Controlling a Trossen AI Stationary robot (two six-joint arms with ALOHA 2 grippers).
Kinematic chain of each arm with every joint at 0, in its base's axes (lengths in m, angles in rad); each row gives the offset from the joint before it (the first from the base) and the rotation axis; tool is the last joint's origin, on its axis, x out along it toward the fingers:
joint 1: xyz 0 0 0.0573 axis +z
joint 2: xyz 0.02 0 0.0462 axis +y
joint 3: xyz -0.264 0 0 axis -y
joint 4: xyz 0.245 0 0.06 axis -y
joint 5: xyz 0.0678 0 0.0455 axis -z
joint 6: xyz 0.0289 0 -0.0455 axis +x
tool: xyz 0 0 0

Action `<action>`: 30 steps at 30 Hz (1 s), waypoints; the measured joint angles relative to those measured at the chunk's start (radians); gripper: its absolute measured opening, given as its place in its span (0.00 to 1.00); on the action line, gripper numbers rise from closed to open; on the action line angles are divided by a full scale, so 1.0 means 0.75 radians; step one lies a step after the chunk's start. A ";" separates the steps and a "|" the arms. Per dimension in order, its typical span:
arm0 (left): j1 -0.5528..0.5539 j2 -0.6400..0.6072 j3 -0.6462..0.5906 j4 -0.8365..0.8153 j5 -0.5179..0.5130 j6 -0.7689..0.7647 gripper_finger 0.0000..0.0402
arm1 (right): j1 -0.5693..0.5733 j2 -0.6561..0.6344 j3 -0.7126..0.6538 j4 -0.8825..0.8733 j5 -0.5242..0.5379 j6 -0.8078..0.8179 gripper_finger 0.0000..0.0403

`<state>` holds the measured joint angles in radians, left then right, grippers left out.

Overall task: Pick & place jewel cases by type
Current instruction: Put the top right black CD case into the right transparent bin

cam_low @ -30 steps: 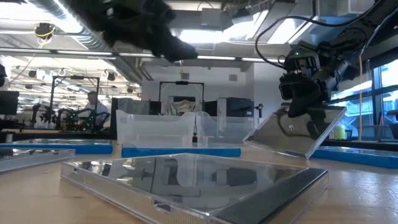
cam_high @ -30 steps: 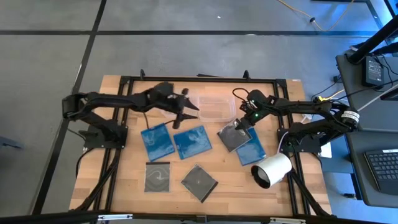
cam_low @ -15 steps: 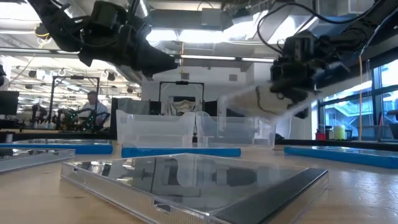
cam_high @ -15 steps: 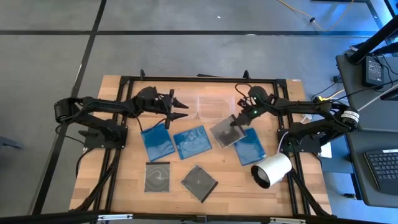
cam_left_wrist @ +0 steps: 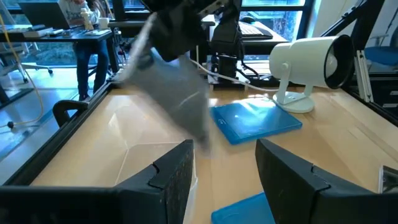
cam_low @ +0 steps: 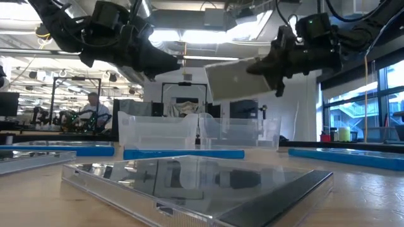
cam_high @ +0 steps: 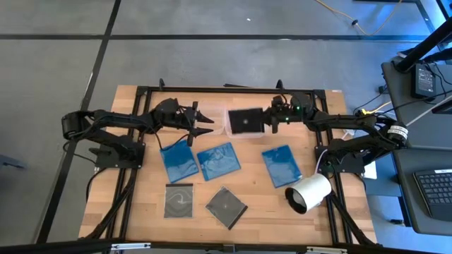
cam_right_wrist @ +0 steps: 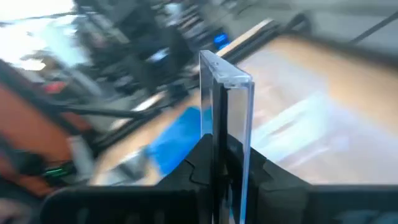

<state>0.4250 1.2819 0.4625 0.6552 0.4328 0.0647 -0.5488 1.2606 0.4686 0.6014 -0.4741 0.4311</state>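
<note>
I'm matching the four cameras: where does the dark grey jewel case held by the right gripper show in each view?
High view: dark grey jewel case over the clear tubs, back centre.
Low view: upper centre-right, held aloft.
Left wrist view: grey blur, upper left-centre.
Right wrist view: edge-on, centre.
Shared landmark: blue jewel case.

- The high view looks straight down on the whole table [cam_high: 141,212] and both arms.
- The low view sits at table-top height, looking level across into the room.
- Each wrist view looks forward past its own fingers.
- High and low views share the clear tubs [cam_high: 236,121].
</note>
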 joint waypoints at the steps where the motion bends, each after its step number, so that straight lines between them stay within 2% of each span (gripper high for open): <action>1: -0.003 0.000 0.000 0.000 0.000 0.000 0.42 | 0.000 0.000 0.000 -0.008 0.042 -0.041 0.10; 6: -0.015 0.000 0.000 -0.001 0.008 0.000 0.42 | 0.000 0.000 0.001 -0.078 0.240 -0.211 0.13; 11: -0.025 0.000 0.000 -0.001 0.010 0.000 0.42 | 0.003 0.020 0.001 -0.126 0.297 -0.275 0.10; 16: -0.025 0.001 0.000 -0.001 0.010 0.000 0.42 | 0.004 0.124 0.001 -0.088 0.356 -0.277 0.08; 26: -0.025 0.001 -0.001 -0.002 0.010 0.000 0.42 | 0.005 0.400 0.002 0.421 0.365 -0.267 0.07; 30: -0.025 0.001 -0.001 -0.003 0.010 0.000 0.42 | 0.014 0.499 0.002 0.521 0.419 -0.261 0.08</action>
<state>0.4065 1.2823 0.4622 0.6533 0.4400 0.0650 -0.5383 1.6348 0.4699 0.9924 -0.1602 0.2350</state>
